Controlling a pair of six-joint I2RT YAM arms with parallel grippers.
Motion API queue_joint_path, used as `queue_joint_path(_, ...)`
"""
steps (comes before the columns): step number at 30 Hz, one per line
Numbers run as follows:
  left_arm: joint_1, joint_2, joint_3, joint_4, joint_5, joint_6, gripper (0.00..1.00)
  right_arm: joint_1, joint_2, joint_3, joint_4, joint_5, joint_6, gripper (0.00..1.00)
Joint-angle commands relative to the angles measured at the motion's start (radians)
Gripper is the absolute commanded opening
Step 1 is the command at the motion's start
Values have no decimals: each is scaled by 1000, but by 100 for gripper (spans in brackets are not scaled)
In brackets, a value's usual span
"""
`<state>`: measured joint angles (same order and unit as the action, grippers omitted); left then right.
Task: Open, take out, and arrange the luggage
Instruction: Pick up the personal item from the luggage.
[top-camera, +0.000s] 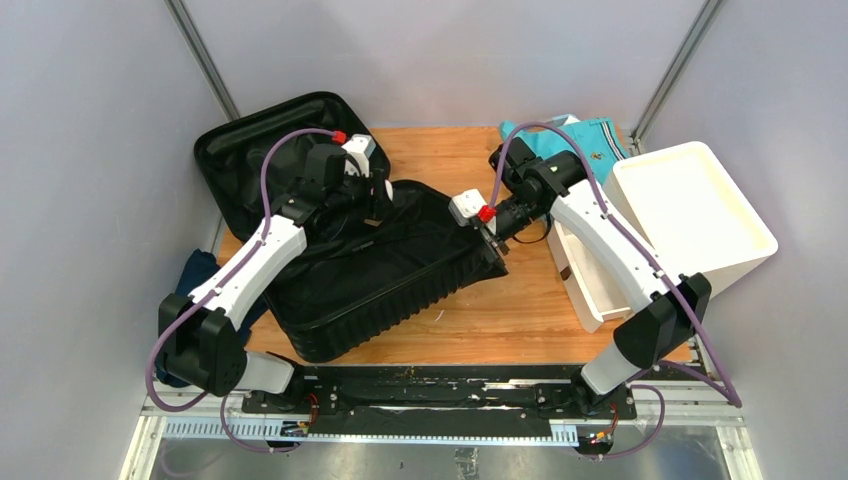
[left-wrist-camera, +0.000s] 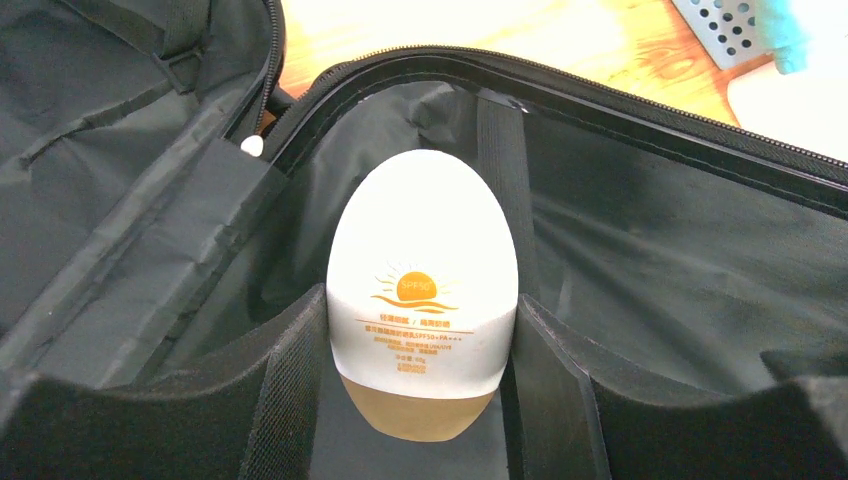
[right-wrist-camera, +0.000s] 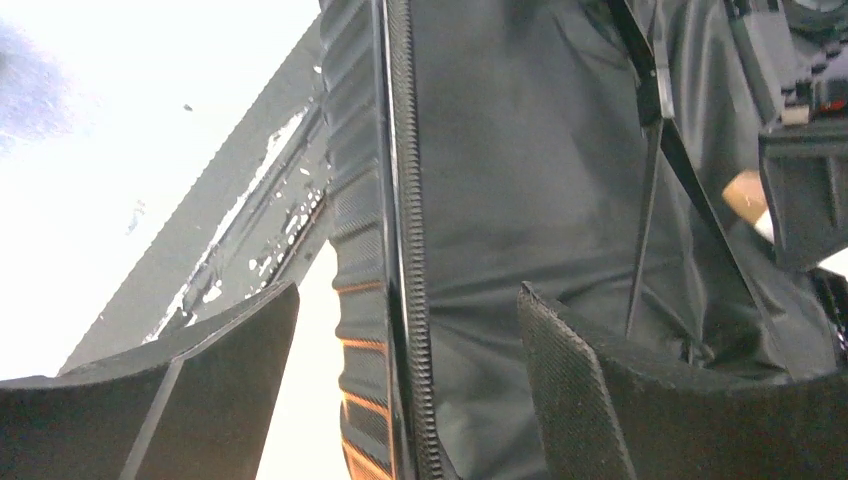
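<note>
Top view: black ribbed hard-shell suitcase (top-camera: 400, 290) lies open mid-table, its lid (top-camera: 250, 140) tipped up at the back-left wall. Left gripper (top-camera: 375, 195) is above the open case, near where the halves meet. Right gripper (top-camera: 492, 238) sits at the case's right-end rim. White stacked plastic drawer unit (top-camera: 690, 215) is just right of the case, with teal folded fabric (top-camera: 590, 140) behind it. Dark blue cloth (top-camera: 195, 275) hangs at the table's left edge under the left arm.

Left wrist: the left gripper is clamped on a white egg-shaped sunscreen bottle with a tan cap (left-wrist-camera: 422, 270), pads (left-wrist-camera: 290, 390) on its lower flanks and cap pointing down. It sits over the black fabric lining (left-wrist-camera: 650, 250). Step in hand looks like take-out. The shell is smooth and curved, so it will likely squirt or rotate if jerked. Lift straight up and slowly, clear the zipper rim and the lining strap (left-wrist-camera: 505, 180), then translate. The corner of a light-blue mesh basket (left-wrist-camera: 720, 25) shows beyond the rim on the wooden tabletop (left-wrist-camera: 500, 40).

Right wrist: jaws apart, fingers (right-wrist-camera: 620, 400) straddling the zippered rim (right-wrist-camera: 400, 300), with gaps on both sides and nothing gripped. Close on the rim first if the case needs bracing. In the way, I judge: the right arm and drawer unit crowd any rightward path.
</note>
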<state>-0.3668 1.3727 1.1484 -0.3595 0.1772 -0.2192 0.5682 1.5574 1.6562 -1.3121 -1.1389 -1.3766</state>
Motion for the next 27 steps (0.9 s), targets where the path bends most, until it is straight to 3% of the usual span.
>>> queue_joint_path(1, 6, -9, -14, 43, 36, -3, 11, -8, 29, 51, -44, -153, 18, 83)
queue_joint_path(9, 6, -32, -41, 62, 19, -18, 11, -7, 78, 69, 285, -277, 536, 82)
queue_joint_path(17, 9, -54, -26, 77, -13, -45, 12, -13, 95, 87, 567, -324, 918, 81)
queue_joint_path(24, 12, -78, -32, 140, 24, -51, 12, -28, 101, 57, 935, -274, 1358, 79)
queue_joint_path(27, 12, -109, -64, 195, 49, -25, 12, -45, 99, 25, 1092, -173, 1585, 75)
